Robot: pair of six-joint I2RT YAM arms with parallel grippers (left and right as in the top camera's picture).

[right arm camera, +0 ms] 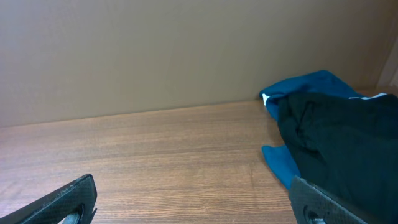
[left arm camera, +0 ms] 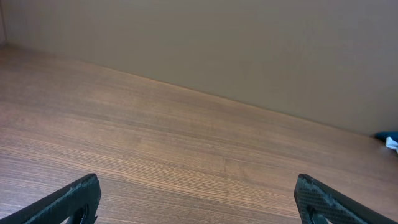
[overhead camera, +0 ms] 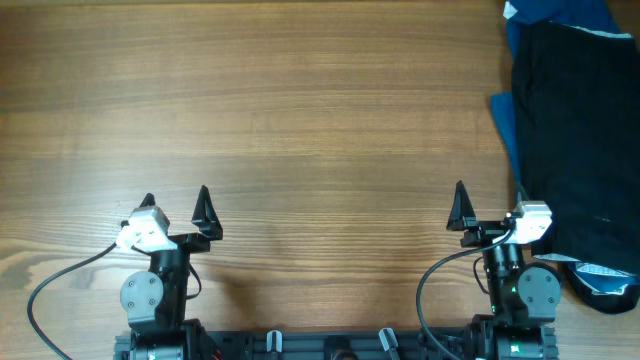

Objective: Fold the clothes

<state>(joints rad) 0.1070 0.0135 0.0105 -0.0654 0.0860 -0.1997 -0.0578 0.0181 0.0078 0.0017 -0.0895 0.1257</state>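
Observation:
The black garment (overhead camera: 580,150) lies in a heap along the table's right edge, from the far corner down to the front. It also shows at the right of the right wrist view (right arm camera: 342,143). My right gripper (overhead camera: 490,208) is open and empty at the front right, its right finger just beside the garment's left edge. My left gripper (overhead camera: 176,205) is open and empty at the front left, far from the garment. In the left wrist view, the left gripper (left arm camera: 199,199) has only bare wood between its fingers. In the right wrist view, the right gripper (right arm camera: 193,199) spans mostly bare wood.
A blue cloth (overhead camera: 520,60) lies under the black garment, sticking out at its left side and far corner; it shows in the right wrist view (right arm camera: 311,84) too. A pale striped piece (overhead camera: 605,272) lies at the front right. A brown wall stands behind the wooden table (overhead camera: 300,120).

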